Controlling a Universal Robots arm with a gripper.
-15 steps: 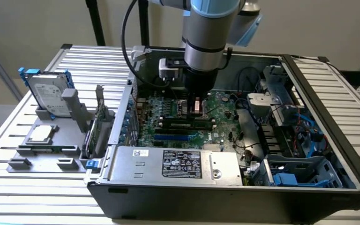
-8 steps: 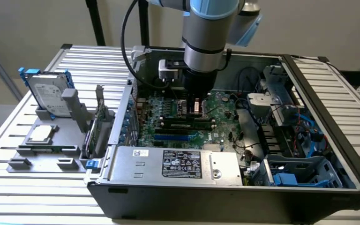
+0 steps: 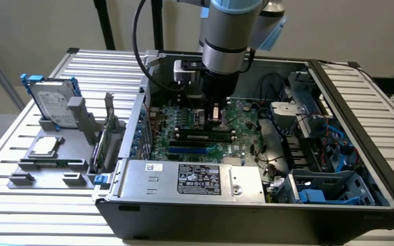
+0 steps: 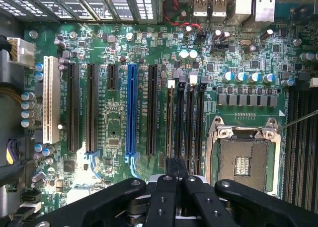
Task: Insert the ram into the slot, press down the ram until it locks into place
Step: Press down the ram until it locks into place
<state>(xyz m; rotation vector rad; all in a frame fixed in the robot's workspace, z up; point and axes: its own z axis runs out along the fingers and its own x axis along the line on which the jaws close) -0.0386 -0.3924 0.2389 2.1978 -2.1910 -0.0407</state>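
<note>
The ram (image 4: 171, 120) stands edge-on in the slot (image 4: 181, 122) group, in the black socket nearest the expansion slots, beside three alike bare sockets. In the exterior view the ram (image 3: 207, 136) shows as a thin green stick with dark chips, lying across the motherboard (image 3: 183, 115). My gripper (image 4: 174, 163) is shut, its black fingertips pressed together right over one end of the ram. I cannot tell whether they touch it. Seen from outside, the gripper (image 3: 214, 119) hangs straight down inside the open computer case, just behind the ram.
A blue slot (image 4: 131, 108) and a white one (image 4: 50, 99) lie beside the sockets, with the open CPU socket (image 4: 243, 157) on the other side. The power supply (image 3: 190, 179) fills the case's front. A hard drive (image 3: 53, 105) stands on a fixture at the exterior view's left.
</note>
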